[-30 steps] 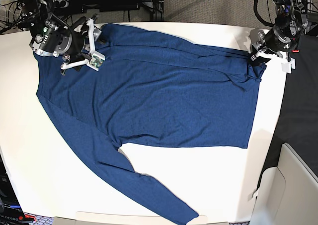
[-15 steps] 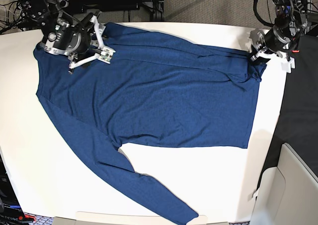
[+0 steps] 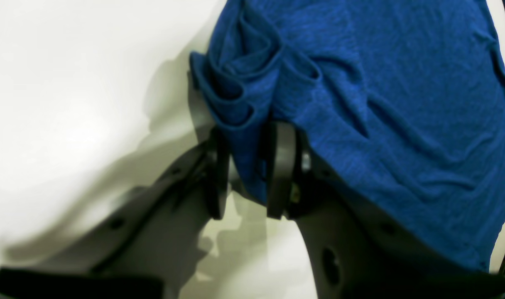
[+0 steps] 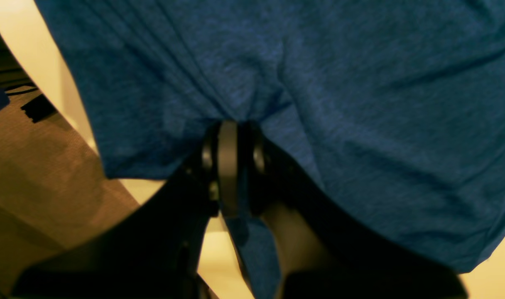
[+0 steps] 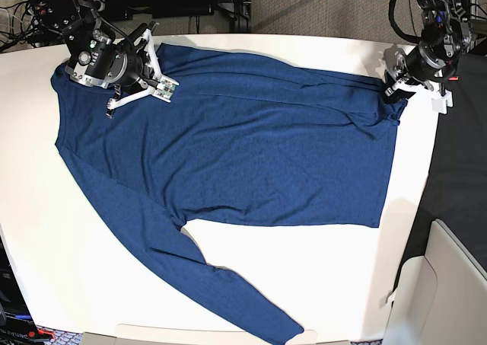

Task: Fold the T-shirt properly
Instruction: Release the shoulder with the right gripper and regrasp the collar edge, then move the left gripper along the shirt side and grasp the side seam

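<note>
Right gripper (image 4: 231,166) now pinched onto shirt (image 5: 228,139), jaws were apart before; left gripper (image 3: 246,170) clamps bunched hem. Shirt's long axis runs left-right across table (image 5: 91,269).

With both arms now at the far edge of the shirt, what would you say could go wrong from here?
The left gripper pinches a bunched wad of the T-shirt, so those pleats may be carried into the fold. The right gripper holds only a thin pinch near the edge and might slip. One long sleeve trails across the table and could drag unevenly.
</note>
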Robot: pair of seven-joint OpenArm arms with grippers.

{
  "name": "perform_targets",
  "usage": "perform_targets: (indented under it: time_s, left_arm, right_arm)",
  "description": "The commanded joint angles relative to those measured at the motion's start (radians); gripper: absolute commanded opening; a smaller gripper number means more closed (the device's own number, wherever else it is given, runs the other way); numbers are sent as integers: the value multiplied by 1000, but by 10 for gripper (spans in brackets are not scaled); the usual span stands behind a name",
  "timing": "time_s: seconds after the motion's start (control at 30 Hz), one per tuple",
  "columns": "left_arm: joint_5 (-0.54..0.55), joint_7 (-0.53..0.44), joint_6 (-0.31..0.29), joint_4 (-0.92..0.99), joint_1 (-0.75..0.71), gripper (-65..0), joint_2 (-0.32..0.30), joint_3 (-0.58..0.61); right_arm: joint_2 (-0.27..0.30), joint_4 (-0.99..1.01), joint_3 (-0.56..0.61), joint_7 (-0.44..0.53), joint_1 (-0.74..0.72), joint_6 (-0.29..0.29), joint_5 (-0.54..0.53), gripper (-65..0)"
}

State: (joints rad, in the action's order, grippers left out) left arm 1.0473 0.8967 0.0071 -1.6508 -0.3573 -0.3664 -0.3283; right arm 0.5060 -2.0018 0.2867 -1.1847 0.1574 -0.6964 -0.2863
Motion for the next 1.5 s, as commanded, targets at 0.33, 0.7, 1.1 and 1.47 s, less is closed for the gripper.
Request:
perform_targets:
  time_s: [0.33,0.7,1.1,1.47]
  left_arm:
    - [12,-7,-6,-15,-3,-499,-16,-7]
    - [12,-7,-6,-16,2,-499,-16,-13]
    - [6,-7,-3,-128,56,-493,-23,-78]
    - [-77,-7,-3,4,333,-426,-23,27]
  right_arm:
    - [-11,-24,-257,42,-15,-2,-176,-627]
    - [-103,63,-263,75,-52,-2,-133,-623]
    - [-143,63,-438,125,-86,-2,-136,-622]
    - [-168,97,-705,121,-163,4,-135,-579]
